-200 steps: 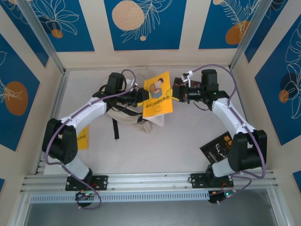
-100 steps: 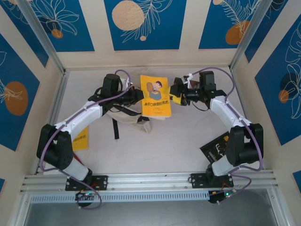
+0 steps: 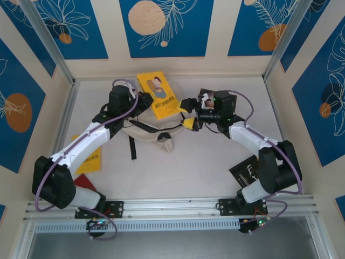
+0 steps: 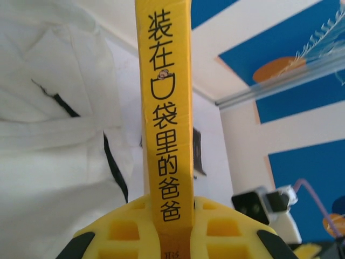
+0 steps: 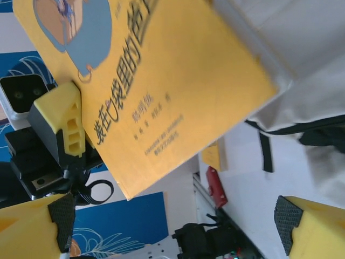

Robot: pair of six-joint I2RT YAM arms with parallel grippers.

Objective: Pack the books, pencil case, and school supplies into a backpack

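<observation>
In the top view the left arm covers part of a second yellow book (image 3: 90, 160) lying at the left of the desk (image 3: 205, 156). The right arm hides a corner of a dark book (image 3: 243, 171) near its base. A small red object (image 3: 81, 181) beside the left base is too cut off for us to name. In the left wrist view we see only the spine of the held book, so its cover is out of sight there.

The desk is pale and plain, closed in by cream walls with blue panels (image 3: 161, 27) bearing orange discs and white leaf drawings.

The left tool (image 3: 144, 101) is clamped tight on a yellow book (image 3: 157, 94), its yellow fingers (image 4: 215, 226) pressing both faces near the spine's lower end. The book is held up at a tilt over the far edge of the cream backpack (image 3: 145, 132), which lies slumped on the desk. The right tool (image 3: 187, 113) is just to the right of the book, spread wide with nothing between its pads (image 5: 62, 216).
</observation>
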